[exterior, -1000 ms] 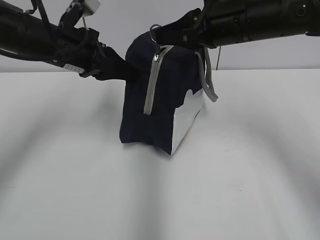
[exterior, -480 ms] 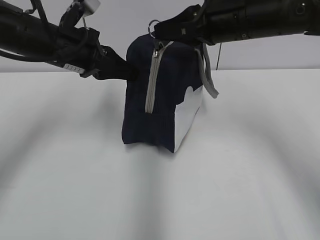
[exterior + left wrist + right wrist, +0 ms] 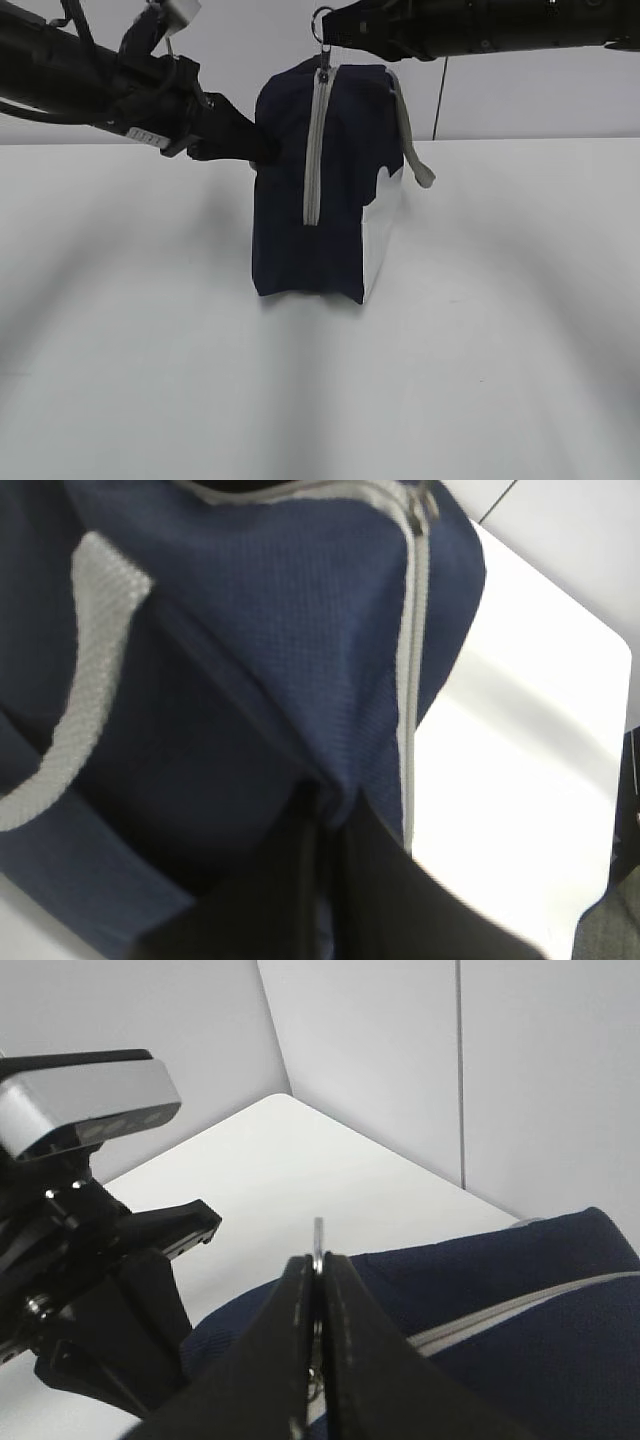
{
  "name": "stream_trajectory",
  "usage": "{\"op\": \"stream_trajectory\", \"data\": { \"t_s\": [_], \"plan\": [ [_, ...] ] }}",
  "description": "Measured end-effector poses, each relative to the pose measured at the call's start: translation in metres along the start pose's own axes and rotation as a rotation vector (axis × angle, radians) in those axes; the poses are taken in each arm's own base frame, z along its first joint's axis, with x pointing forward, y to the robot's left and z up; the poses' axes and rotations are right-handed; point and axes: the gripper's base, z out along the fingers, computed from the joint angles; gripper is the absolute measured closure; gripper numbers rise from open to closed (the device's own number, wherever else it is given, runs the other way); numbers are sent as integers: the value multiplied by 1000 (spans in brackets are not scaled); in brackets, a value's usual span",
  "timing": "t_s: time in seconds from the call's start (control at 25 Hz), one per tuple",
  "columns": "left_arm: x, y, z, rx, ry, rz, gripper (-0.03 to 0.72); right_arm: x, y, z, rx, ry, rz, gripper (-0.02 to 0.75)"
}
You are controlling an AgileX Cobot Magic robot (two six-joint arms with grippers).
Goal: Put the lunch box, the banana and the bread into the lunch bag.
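The dark navy lunch bag (image 3: 325, 190) stands upright on the white table (image 3: 320, 380), its grey zipper (image 3: 314, 150) closed up its near end and a white side panel on its right. My right gripper (image 3: 328, 30) is shut on the zipper's ring pull (image 3: 318, 1235) at the bag's top. My left gripper (image 3: 262, 150) is shut on a fold of the bag's fabric (image 3: 330, 790) at its upper left side. A grey handle (image 3: 408, 130) hangs on the right. The lunch box, the banana and the bread are out of view.
A grey wall stands behind the table. The table's rounded far corner shows in the left wrist view (image 3: 600, 640). The left arm's wrist camera housing shows in the right wrist view (image 3: 85, 1100).
My right gripper has risen and pulled the ring pull upward. The bag has straightened from tilted to upright, and the zipper now runs nearly vertical. My left gripper has held its place.
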Motion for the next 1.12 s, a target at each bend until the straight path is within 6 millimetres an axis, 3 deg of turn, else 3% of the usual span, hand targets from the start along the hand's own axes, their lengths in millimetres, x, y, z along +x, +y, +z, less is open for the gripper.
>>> {"op": "stream_trajectory", "data": {
  "t_s": [0.6, 0.88, 1.12],
  "plan": [
    [4, -2, 0, 21, 46, -32, 685, -1, -28, 26, -2, 23, 55, 754],
    [5, -2, 0, 20, 51, -28, 685, 11, -48, 38, 11, 64, 97, 754],
    [4, 0, 0, 2, 46, -28, 685, 16, -51, 40, 15, 129, 103, 754]
  ]
}}
